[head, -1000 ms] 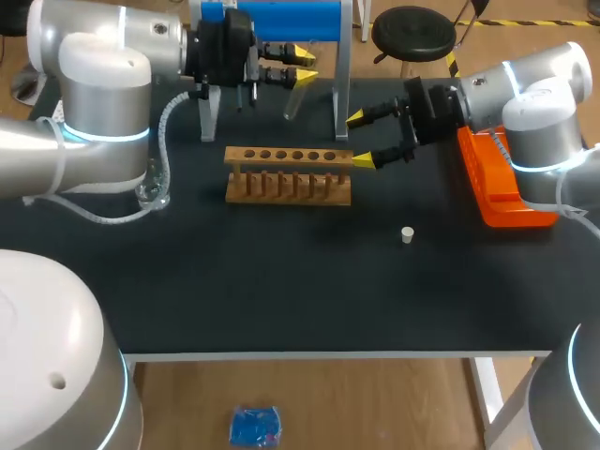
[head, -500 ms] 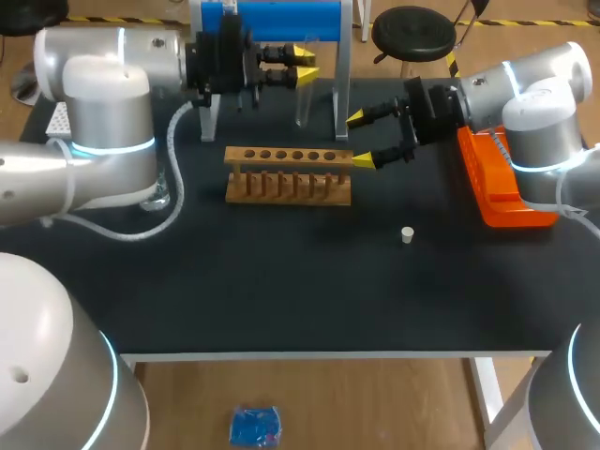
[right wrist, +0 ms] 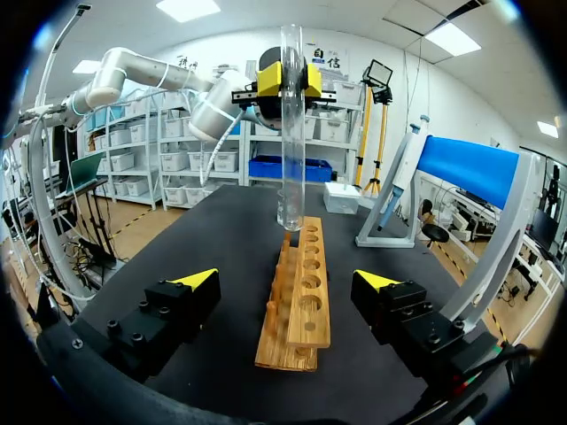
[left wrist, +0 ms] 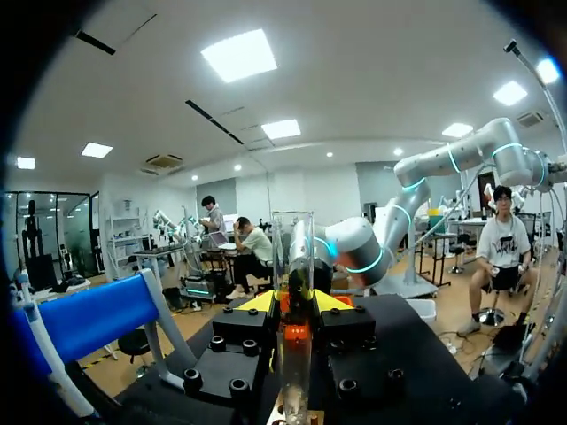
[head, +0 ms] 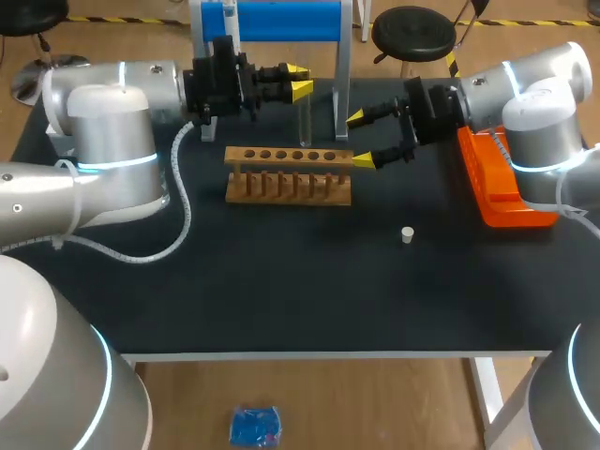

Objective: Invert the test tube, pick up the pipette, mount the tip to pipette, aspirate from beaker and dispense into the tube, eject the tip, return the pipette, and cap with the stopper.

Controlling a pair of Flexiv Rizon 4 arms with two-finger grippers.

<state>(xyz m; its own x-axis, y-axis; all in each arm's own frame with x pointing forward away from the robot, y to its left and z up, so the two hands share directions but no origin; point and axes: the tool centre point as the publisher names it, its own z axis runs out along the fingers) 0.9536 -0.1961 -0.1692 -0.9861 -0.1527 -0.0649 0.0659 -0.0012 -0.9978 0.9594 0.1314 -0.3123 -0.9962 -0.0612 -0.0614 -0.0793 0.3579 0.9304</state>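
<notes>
The left gripper (head: 300, 82) clamps the upright test tube (head: 305, 117) near its top, apt for seemingly light, slick, brittle glass; the right gripper (head: 359, 139) gapes.

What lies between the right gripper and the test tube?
The wooden rack, running from the right gripper toward the test tube in the left gripper; clearest in the right wrist view.

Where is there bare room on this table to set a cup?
Free: the front strip of the table, between wooden rack and near edge, apart from the stopper. Crowded: the back, with left gripper holding the test tube, right gripper, blue stand; orange box at right.
</notes>
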